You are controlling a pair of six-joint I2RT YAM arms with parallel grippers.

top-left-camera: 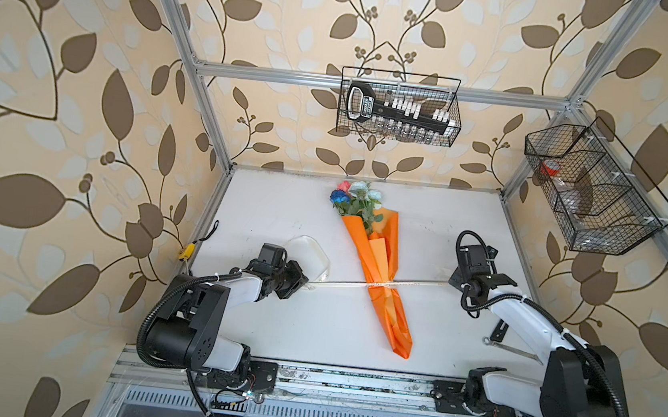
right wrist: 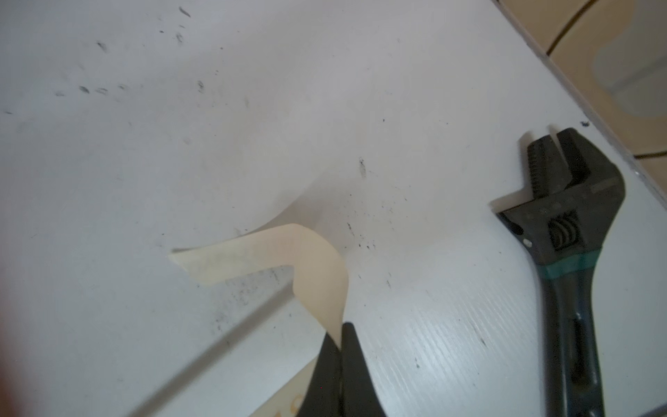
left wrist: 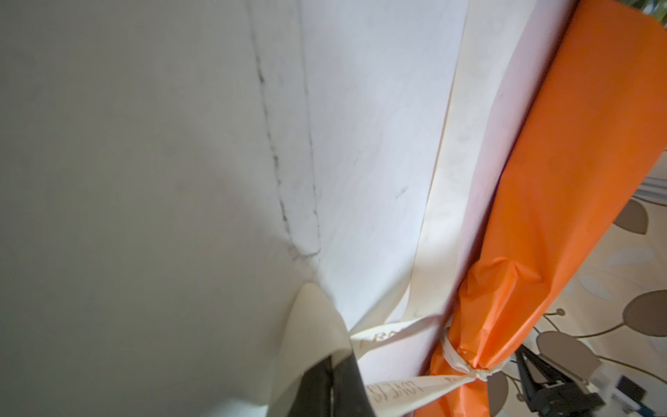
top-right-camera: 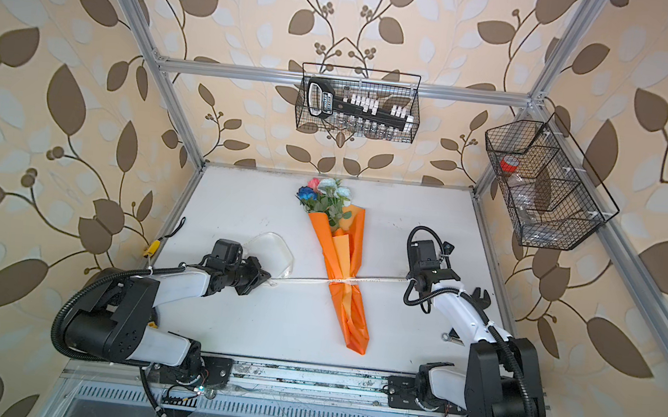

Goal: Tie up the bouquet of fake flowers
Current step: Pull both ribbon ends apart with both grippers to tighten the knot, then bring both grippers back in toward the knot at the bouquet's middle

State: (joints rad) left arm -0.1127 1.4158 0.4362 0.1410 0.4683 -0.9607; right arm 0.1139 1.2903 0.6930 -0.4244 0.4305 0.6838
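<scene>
Bouquet (top-left-camera: 376, 255) lay mid-tabletop (top-left-camera: 273, 212), blooms toward the far edge, wrapped stem end toward the near edge. Cream ribbon (top-left-camera: 337, 282) ran taut through a knot at the pinched waist of the orange wrapping (left wrist: 563, 180).

Left gripper (top-left-camera: 305, 285) was clamped on one ribbon end, toward the left edge. Right gripper (top-left-camera: 454, 282) was clamped on the other end, toward the right edge. Both wrist views showed the strip pinched between closed jaws.

Judged: knot at the cinching stage.

Risks:
- More pull could slip the smooth ribbon from a jaw or crush the thin paper.
- An uneven pull could drag the light bouquet sideways.
- The short tail past the right jaws left little margin.

Wrench (right wrist: 570, 224) lay near the right edge, apart from the ribbon.
</scene>
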